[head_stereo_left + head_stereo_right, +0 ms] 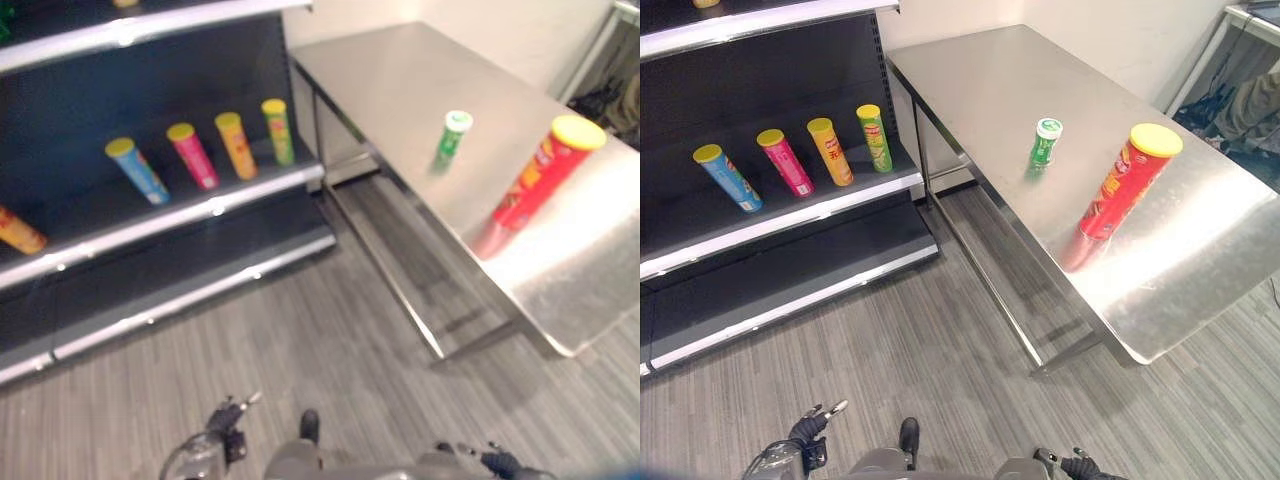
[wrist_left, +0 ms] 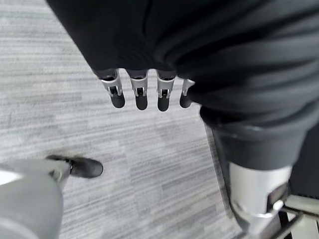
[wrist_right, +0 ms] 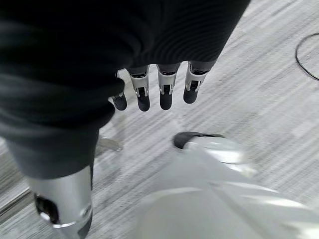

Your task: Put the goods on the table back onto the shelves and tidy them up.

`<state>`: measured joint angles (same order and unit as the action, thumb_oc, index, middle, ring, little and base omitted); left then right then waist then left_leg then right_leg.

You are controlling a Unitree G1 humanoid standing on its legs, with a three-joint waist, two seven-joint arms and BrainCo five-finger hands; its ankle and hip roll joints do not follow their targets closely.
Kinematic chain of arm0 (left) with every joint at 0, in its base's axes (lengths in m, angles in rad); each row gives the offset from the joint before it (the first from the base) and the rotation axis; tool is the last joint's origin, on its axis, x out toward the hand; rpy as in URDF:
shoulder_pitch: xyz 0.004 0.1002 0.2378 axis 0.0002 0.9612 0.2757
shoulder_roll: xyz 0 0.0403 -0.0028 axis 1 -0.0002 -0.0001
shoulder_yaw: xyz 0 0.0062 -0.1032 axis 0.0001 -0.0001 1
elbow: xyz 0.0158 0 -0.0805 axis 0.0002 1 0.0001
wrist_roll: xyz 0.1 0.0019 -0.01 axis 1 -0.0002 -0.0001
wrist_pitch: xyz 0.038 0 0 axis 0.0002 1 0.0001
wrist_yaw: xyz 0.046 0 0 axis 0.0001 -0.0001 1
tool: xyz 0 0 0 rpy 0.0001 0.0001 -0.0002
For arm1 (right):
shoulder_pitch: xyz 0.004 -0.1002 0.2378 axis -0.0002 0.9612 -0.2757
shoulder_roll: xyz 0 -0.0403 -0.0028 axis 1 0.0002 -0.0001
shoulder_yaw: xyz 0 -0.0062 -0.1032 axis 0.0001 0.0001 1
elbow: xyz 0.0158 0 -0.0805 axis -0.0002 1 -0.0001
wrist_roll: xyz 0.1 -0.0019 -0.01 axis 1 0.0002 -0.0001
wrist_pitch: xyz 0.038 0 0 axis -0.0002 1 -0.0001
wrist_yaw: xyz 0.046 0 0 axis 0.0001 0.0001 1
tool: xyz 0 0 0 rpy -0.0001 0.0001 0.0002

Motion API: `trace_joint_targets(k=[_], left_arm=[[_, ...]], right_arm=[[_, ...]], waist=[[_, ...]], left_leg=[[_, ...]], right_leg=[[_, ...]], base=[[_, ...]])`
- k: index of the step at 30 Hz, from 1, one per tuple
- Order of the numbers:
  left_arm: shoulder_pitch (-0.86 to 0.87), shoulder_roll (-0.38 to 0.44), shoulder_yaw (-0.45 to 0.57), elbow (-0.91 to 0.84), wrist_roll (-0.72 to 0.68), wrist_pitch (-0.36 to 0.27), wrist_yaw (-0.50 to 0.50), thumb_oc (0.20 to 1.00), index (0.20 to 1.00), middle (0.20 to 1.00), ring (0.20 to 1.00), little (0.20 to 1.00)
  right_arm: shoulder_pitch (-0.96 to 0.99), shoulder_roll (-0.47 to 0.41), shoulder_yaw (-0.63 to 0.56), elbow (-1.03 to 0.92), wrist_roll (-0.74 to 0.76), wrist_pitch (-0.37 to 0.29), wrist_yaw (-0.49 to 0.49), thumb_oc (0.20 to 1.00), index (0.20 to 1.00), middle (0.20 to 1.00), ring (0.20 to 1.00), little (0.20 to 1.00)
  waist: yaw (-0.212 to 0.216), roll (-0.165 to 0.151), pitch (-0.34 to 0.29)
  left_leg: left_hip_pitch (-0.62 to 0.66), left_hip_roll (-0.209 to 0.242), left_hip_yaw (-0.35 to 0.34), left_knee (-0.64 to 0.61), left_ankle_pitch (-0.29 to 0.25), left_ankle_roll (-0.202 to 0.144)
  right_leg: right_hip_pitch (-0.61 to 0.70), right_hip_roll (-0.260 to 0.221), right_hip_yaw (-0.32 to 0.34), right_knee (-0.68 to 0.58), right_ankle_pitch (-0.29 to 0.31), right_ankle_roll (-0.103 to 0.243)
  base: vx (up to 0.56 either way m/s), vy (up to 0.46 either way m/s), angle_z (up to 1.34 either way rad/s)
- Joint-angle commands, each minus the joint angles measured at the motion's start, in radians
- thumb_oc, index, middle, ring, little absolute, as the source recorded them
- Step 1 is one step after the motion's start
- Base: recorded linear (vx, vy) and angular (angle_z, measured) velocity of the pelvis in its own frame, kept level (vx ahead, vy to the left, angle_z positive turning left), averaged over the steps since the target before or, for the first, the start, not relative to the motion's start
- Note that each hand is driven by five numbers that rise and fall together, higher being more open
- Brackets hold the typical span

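looking down through the left eye view, a tall red cylindrical snack can with a yellow lid (image 1: 545, 172) and a small green can with a white lid (image 1: 451, 139) stand upright and well apart on the brushed steel table (image 1: 400, 70), far ahead of both hands and toward the right hand's side. on the dark metal shelf unit (image 1: 150, 215) ahead of the left hand, a blue can (image 1: 138, 170), a pink can (image 1: 193, 155), an orange can (image 1: 236, 145) and a light green can (image 1: 278, 131), all yellow-lidded, stand in a row; another orange can (image 1: 20, 231) is cut off at the frame edge, and a yellowish item on the upper shelf is too clipped to identify. the left hand (image 1: 228, 415) and right hand (image 1: 495, 461) show at the bottom edge, low over the grey striped floor (image 1: 300, 340), too small there to read their fingers.

the right eye view repeats the scene, and the table's far corner runs out of frame.

the left wrist view has the left hand's silver dark-tipped fingers (image 2: 140, 96) hanging straight in a row, relaxed, holding and touching nothing, above the floor.

the right wrist view has the right hand's fingers (image 3: 166, 93) likewise straight and loose, empty, above the same floor; the thumb shows large at the lower left, out of the dark cover.
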<state>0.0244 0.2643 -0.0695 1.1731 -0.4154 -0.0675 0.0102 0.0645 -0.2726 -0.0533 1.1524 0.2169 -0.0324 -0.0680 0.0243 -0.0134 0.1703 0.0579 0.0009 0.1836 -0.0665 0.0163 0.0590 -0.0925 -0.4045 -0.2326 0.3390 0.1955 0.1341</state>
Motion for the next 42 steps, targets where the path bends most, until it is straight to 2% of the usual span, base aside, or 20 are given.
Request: trace_joint_targets(k=[1,4,6,10,11,20,25,27,28,29,30,32,33,34,35,36,37,39,41,42], left_arm=[[-0.051,0.033,0.024,-0.003,-0.01,-0.025,0.001,1.0,1.0,1.0,1.0,1.0],[-0.058,0.02,0.016,0.0,-0.005,-0.026,-0.001,1.0,1.0,1.0,1.0,1.0],[-0.068,0.015,0.002,-0.002,0.007,-0.026,-0.002,1.0,1.0,1.0,1.0,1.0],[-0.065,0.002,-0.004,-0.003,0.014,-0.034,-0.003,1.0,1.0,1.0,1.0,1.0],[-0.06,-0.007,-0.001,-0.003,0.013,-0.031,-0.001,1.0,1.0,1.0,1.0,1.0],[-0.042,-0.023,-0.006,0.017,0.044,-0.024,0.001,1.0,1.0,1.0,1.0,1.0],[-0.036,-0.02,-0.001,0.016,0.043,-0.024,0.0,1.0,1.0,1.0,1.0,1.0],[-0.038,-0.015,0.006,0.019,0.036,-0.027,-0.001,1.0,1.0,1.0,1.0,1.0],[-0.039,-0.012,0.012,0.013,0.028,-0.029,0.0,1.0,1.0,1.0,1.0,1.0],[-0.039,-0.012,0.012,0.013,0.028,-0.029,0.0,1.0,1.0,1.0,1.0,1.0],[-0.034,-0.015,0.023,0.022,0.043,-0.025,-0.006,1.0,1.0,1.0,1.0,1.0],[-0.03,-0.018,0.026,0.022,0.055,-0.024,-0.007,1.0,1.0,1.0,1.0,1.0],[-0.027,-0.023,0.03,0.022,0.068,-0.024,-0.006,1.0,1.0,1.0,1.0,1.0],[-0.027,-0.025,0.028,0.022,0.069,-0.024,-0.006,1.0,1.0,1.0,1.0,1.0],[-0.022,-0.029,0.035,0.019,0.085,-0.021,-0.012,1.0,1.0,1.0,1.0,1.0],[-0.022,-0.029,0.035,0.019,0.085,-0.021,-0.012,1.0,1.0,1.0,1.0,1.0],[-0.02,-0.031,0.031,0.015,0.101,-0.023,-0.014,1.0,1.0,1.0,1.0,1.0],[-0.012,-0.029,0.024,-0.001,0.114,-0.025,-0.025,1.0,1.0,1.0,1.0,1.0],[0.002,-0.021,0.022,-0.022,0.124,-0.03,-0.042,1.0,1.0,1.0,1.0,1.0],[0.003,-0.022,0.023,-0.022,0.124,-0.029,-0.043,1.0,1.0,1.0,1.0,1.0]], right_arm=[[-0.027,-0.039,0.084,0.038,0.035,0.016,-0.009,1.0,1.0,1.0,1.0,1.0],[-0.029,-0.038,0.089,0.043,0.047,0.016,-0.011,1.0,1.0,1.0,1.0,1.0],[-0.033,-0.041,0.099,0.049,0.049,0.015,-0.008,1.0,1.0,1.0,1.0,1.0],[-0.03,-0.042,0.115,0.047,0.04,0.012,-0.005,1.0,1.0,1.0,1.0,1.0],[-0.045,-0.048,0.13,0.033,0.025,0.014,-0.001,1.0,1.0,1.0,1.0,1.0],[-0.039,-0.056,0.112,0.01,0.037,0.011,-0.007,1.0,1.0,1.0,1.0,1.0],[0.006,-0.061,-0.015,0.097,0.155,0.003,-0.023,1.0,1.0,1.0,1.0,1.0],[0.018,-0.077,-0.103,0.108,0.254,-0.01,-0.032,1.0,1.0,1.0,1.0,1.0],[0.035,-0.102,-0.206,0.095,0.346,-0.029,-0.043,1.0,1.0,1.0,1.0,1.0],[0.035,-0.102,-0.206,0.094,0.346,-0.029,-0.043,1.0,1.0,1.0,1.0,1.0],[0.071,-0.165,-0.365,0.04,0.464,-0.069,-0.074,1.0,1.0,1.0,1.0,1.0],[0.089,-0.187,-0.404,-0.021,0.461,-0.084,-0.094,1.0,1.0,1.0,1.0,1.0],[0.1,-0.233,-0.458,-0.15,0.454,-0.122,-0.118,1.0,1.0,1.0,1.0,1.0],[0.105,-0.23,-0.462,-0.159,0.451,-0.118,-0.122,1.0,1.0,1.0,1.0,1.0],[0.118,-0.301,-0.507,-0.378,0.381,-0.145,-0.143,1.0,1.0,1.0,1.0,1.0],[0.118,-0.301,-0.507,-0.378,0.381,-0.145,-0.143,1.0,1.0,1.0,1.0,1.0],[0.092,-0.357,-0.504,-0.522,0.31,-0.161,-0.151,1.0,1.0,1.0,1.0,1.0],[0.063,-0.427,-0.502,-0.643,0.255,-0.17,-0.134,1.0,1.0,1.0,1.0,1.0],[0.022,-0.509,-0.479,-0.811,0.216,-0.187,-0.076,1.0,1.0,1.0,1.0,1.0],[0.022,-0.509,-0.479,-0.813,0.215,-0.185,-0.076,1.0,1.0,1.0,1.0,1.0]], waist=[[-0.04,0.027,-0.012],[-0.064,0.016,0.005],[-0.079,0.005,0.011],[-0.067,-0.015,0.004],[-0.054,-0.024,-0.017],[-0.051,-0.03,-0.046],[-0.08,-0.021,-0.065],[-0.094,-0.016,-0.069],[-0.108,-0.01,-0.073],[-0.108,-0.01,-0.073],[-0.13,-0.004,-0.082],[-0.136,0.0,-0.084],[-0.147,0.001,-0.085],[-0.144,0.003,-0.086],[-0.152,0.003,-0.086],[-0.152,0.003,-0.086],[-0.151,0.001,-0.087],[-0.143,-0.001,-0.086],[-0.129,-0.007,-0.09],[-0.13,-0.006,-0.089]], left_leg=[[-0.057,0.057,-0.078,-0.021,0.013,-0.105],[-0.032,0.037,-0.085,-0.021,-0.003,-0.098],[-0.025,0.018,-0.098,-0.021,-0.011,-0.09],[-0.016,-0.001,-0.103,-0.02,-0.023,-0.082],[-0.011,0.007,-0.1,-0.021,-0.028,-0.092],[0.024,0.038,-0.095,-0.021,-0.045,-0.115],[0.063,0.052,-0.069,-0.021,-0.066,-0.124],[0.072,0.054,-0.058,-0.021,-0.074,-0.125],[0.078,0.055,-0.049,-0.021,-0.08,-0.125],[0.078,0.055,-0.049,-0.021,-0.08,-0.125],[0.085,0.053,-0.041,-0.021,-0.09,-0.124],[0.086,0.052,-0.038,-0.021,-0.093,-0.124],[0.085,0.05,-0.033,-0.021,-0.097,-0.122],[0.085,0.05,-0.033,-0.021,-0.097,-0.122],[0.084,0.049,-0.026,-0.021,-0.1,-0.121],[0.084,0.049,-0.026,-0.021,-0.1,-0.121],[0.079,0.048,-0.02,-0.021,-0.1,-0.119],[0.077,0.047,-0.016,-0.021,-0.1,-0.119],[0.077,0.048,-0.013,-0.021,-0.099,-0.12],[0.078,0.049,-0.013,-0.021,-0.099,-0.12]], right_leg=[[0.026,0.17,-0.004,-0.14,-0.163,0.004],[-0.017,0.243,0.068,-0.223,-0.162,0.013],[-0.036,0.274,0.127,-0.269,-0.143,0.021],[0.016,0.264,0.125,-0.328,-0.131,0.026],[0.044,0.259,0.098,-0.358,-0.121,0.028],[0.107,0.266,0.062,-0.405,-0.132,0.025],[0.14,0.275,0.078,-0.419,-0.142,0.028],[0.143,0.276,0.086,-0.421,-0.143,0.031],[0.143,0.276,0.095,-0.421,-0.142,0.035],[0.143,0.276,0.096,-0.421,-0.142,0.035],[0.144,0.273,0.105,-0.421,-0.141,0.042],[0.143,0.272,0.108,-0.42,-0.141,0.045],[0.137,0.269,0.115,-0.418,-0.136,0.05],[0.136,0.269,0.116,-0.418,-0.136,0.05],[0.129,0.267,0.124,-0.417,-0.131,0.055],[0.129,0.267,0.124,-0.417,-0.131,0.055],[0.118,0.265,0.13,-0.416,-0.127,0.056],[0.116,0.262,0.13,-0.416,-0.125,0.056],[0.116,0.258,0.128,-0.417,-0.123,0.056],[0.117,0.258,0.128,-0.417,-0.124,0.056]], base=[[0.14,0.246,-1.31],[0.11,0.078,-0.38],[0.1,0.044,0.1],[0.08,-0.028,0.35],[0.13,-0.087,0.13],[0.09,-0.066,0.1],[0.09,-0.006,-0.04],[0.06,0.034,-0.25],[0.05,0.038,-0.29],[0.09,0.078,-0.27],[0.07,0.07,-0.24],[0.04,0.061,-0.19],[0.01,0.032,-0.16],[0.0,0.056,-0.12],[-0.01,0.027,-0.12],[-0.03,0.045,-0.13],[-0.03,0.03,-0.17],[-0.03,0.029,-0.13],[-0.01,0.011,-0.1],[0.0,0.003,-0.04]])
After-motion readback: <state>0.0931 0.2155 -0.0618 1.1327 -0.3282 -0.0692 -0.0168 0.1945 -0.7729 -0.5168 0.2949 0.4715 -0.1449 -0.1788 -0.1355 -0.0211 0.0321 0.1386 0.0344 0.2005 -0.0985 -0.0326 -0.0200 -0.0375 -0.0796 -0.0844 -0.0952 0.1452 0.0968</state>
